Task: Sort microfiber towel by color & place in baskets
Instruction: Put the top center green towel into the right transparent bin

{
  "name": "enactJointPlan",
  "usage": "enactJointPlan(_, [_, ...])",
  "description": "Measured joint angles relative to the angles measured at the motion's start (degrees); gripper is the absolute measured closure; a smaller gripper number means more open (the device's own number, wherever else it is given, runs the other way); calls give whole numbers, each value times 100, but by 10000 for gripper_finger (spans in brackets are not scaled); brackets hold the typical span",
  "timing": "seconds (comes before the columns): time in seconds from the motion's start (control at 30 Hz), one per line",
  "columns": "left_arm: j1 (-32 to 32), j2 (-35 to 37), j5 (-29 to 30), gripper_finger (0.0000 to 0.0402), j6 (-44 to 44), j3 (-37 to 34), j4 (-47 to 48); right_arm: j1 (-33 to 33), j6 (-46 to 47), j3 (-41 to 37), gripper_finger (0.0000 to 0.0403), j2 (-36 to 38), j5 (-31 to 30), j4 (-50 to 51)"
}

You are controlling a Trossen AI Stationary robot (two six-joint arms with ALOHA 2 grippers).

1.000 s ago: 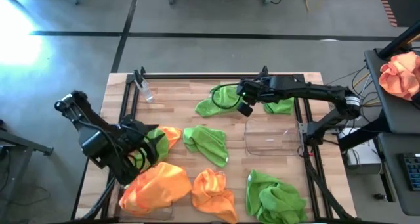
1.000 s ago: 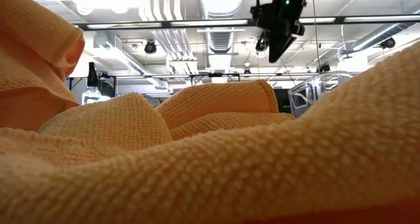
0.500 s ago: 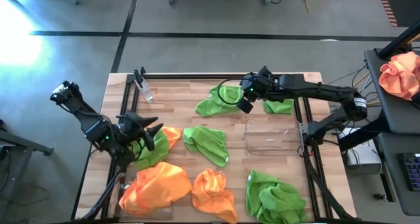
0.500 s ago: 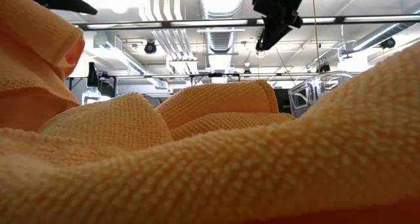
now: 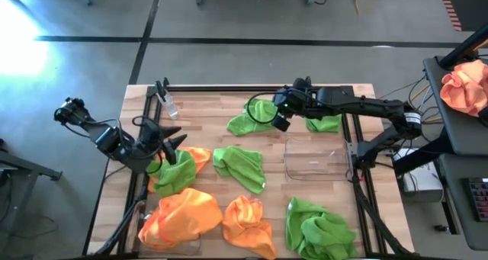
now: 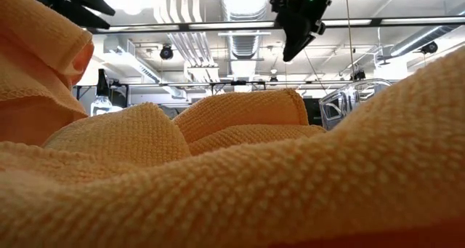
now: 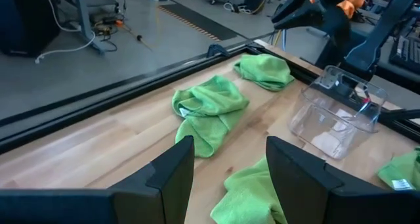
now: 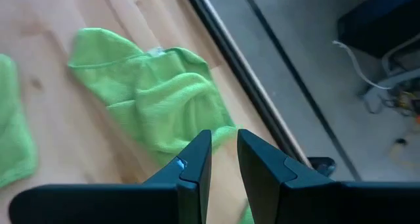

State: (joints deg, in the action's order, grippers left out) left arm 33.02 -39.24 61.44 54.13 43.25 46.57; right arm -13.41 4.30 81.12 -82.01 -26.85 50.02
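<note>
Handling, judged: towels are soft, light, floppy microfiber; no fragility, little slip. Best taken by pinching a raised fold or bunched ridge, not a flat edge; expect cloth to drape and trail when lifted.

Landmark: clear basket (image 5: 314, 158), empty, on bench (image 5: 206, 115) toward the right arm's side.

- Green towel at far edge (image 5: 254, 117): crumpled, lime, fuzzy pile, just beyond basket's far-left corner. Right gripper (image 5: 279, 112) hangs over it, fingers (image 8: 197, 163) narrow w/ a slim gap, nothing held.
- Second green towel (image 5: 324, 123): touching or just beyond basket's far rim.
- Green towel mid-bench (image 5: 240, 167): just left of basket.
- Green heap (image 5: 319, 229): near side of basket.
- Orange towels (image 5: 183, 218): bright, heaped well left of basket; one seems to cover a second bin, cannot confirm.
- Left gripper (image 5: 162, 140): well left of basket, above a green-on-orange pile (image 5: 177, 170); fingers (image 7: 172, 178) wide apart, empty.
</note>
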Motion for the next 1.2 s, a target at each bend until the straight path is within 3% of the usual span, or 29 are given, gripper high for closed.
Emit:
enactJointPlan(0.33, [-493,421,-124,228,-665,-523,-949,-2,32,-460,335,-29,-619,-315])
enactJointPlan(0.5, [-897,462,-596,228,-1126,-732,-1516,-2,272,-797,335,-34,-630,-912])
enactJointPlan(0.87, [-1861,320,-1527,228,-2464,-777,-2473,198,-498,-1725,335,-27,-622,-2151])
enactJointPlan(1.07, [-2299,195,-1797,228,-2713,-759,-2518,518,-108,-2162,335,-38,-1059,-2543])
enactJointPlan(1.2, [-2572,94,-2125,228,-2861,-769,-2787,670,82,-2272,335,-42,-993,-2568])
